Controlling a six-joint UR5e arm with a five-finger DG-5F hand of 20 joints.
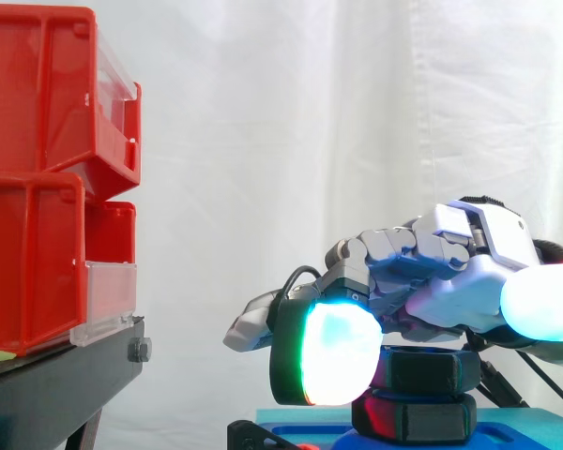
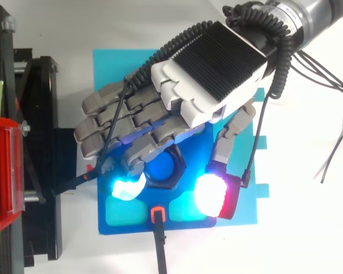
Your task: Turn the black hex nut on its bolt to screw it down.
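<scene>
Top view: robot hand straddles black hex nut (on bolt) for turning; grip state can't tell.

Close level side and overhead views share the robot hand.

My worktop is a plain white surface. A light blue mat lies flat on it, and a darker blue board lies on top of that mat, below my robot hand. The black hex nut sits near the middle of the board, with two pale green pads just beside it at the board's near edge. A black strap with an orange clip lies between those pads. Along the left side of the worktop stands a black stand, near the mat's edge, and red bins are stacked on it.
</scene>
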